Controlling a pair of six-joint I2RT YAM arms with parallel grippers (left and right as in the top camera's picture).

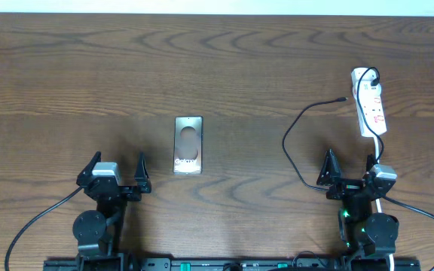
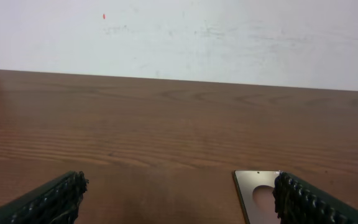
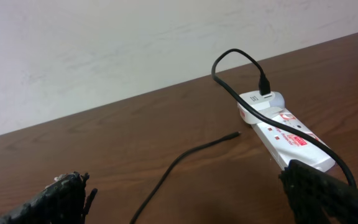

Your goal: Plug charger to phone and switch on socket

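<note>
Both arms are hovering at the near edge of the table, and nothing is being gripped: the left gripper is gaping wide over bare wood, and the right gripper is spread just as wide and empty. The phone is lying flat, silver back up, mid-table, just ahead and to the right of the left gripper, with a short edge facing the robot. I'm reading that as handy for a lengthwise push, though I cannot tell which end is carrying the port. The socket is lying ahead of the right gripper with the charger plugged in at its far end. The cable is looping wide to the left, and its metal tip is resting just beside the socket, well apart from the phone. So the right arm is looking best placed to fetch that tip, leaving the left free for steadying the phone
</note>
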